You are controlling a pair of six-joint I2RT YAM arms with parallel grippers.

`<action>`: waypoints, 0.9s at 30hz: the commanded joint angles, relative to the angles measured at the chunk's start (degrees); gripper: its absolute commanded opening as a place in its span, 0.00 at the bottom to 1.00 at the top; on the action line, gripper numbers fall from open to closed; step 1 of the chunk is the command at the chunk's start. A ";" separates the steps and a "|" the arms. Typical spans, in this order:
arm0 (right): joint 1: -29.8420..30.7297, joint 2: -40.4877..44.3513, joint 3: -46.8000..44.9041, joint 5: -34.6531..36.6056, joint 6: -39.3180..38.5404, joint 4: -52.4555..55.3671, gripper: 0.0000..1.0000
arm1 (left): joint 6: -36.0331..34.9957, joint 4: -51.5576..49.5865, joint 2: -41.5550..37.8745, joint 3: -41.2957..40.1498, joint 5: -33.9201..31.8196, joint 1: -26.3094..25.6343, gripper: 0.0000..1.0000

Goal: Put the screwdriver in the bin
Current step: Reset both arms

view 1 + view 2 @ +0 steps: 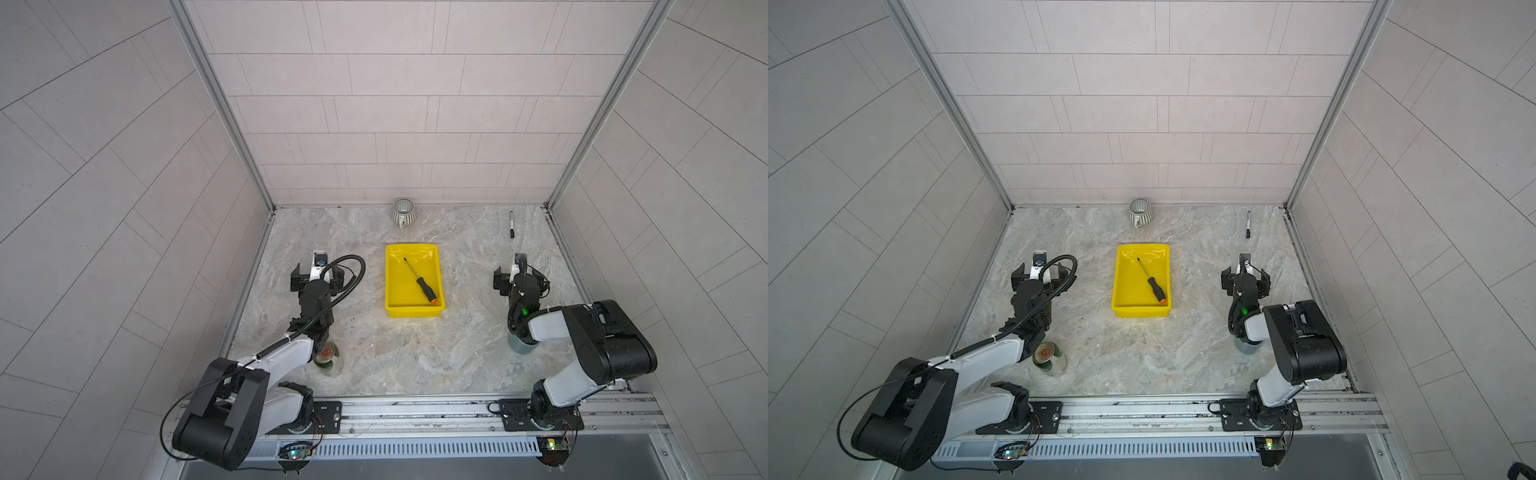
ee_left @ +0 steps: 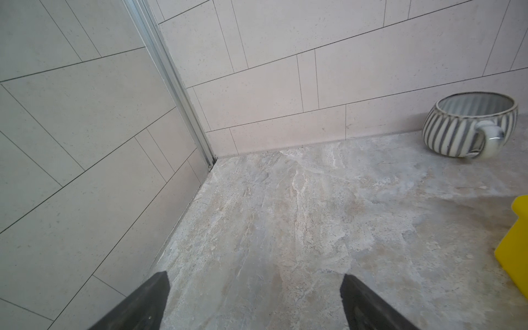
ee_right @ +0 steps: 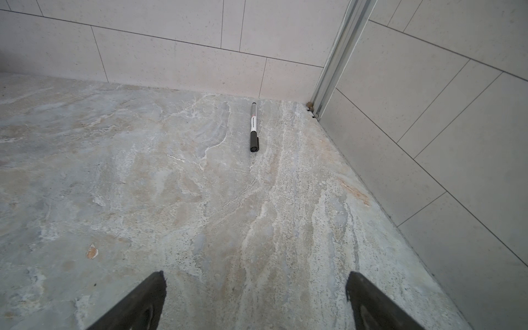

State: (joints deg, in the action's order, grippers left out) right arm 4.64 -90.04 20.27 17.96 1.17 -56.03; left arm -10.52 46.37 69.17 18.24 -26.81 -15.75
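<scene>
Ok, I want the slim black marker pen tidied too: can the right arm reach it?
Probably yes: the open, empty right gripper faces the slim black marker pen, with only marble tabletop between them.

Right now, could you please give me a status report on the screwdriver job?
Left jaws open, right jaws open, both empty. Screwdriver lying flat inside bin. Nothing in the way.
</scene>
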 commanded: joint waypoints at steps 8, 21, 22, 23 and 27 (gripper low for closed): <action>0.10 -0.58 -0.01 0.05 0.21 -1.06 0.99 | 2.15 -0.33 5.13 0.13 1.11 1.56 1.00; 0.09 -0.58 -0.06 0.00 0.19 -1.09 1.00 | 8.44 3.74 14.36 2.96 8.49 8.62 1.00; 0.10 -0.58 -0.05 -0.03 0.23 -1.04 0.99 | 8.89 3.89 15.27 3.16 8.93 9.07 1.00; 0.10 -0.58 -0.05 -0.05 0.21 -1.03 1.00 | 9.27 4.53 16.07 3.00 9.16 9.39 1.00; 0.10 -0.58 -0.06 -0.01 0.23 -1.01 0.99 | 8.88 11.35 19.48 1.07 10.05 9.54 1.00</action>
State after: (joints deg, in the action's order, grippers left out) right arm 4.64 -90.04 20.27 17.96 1.17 -56.16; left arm -2.85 51.24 86.89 20.01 -18.59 -6.42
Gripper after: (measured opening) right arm 0.995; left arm 0.999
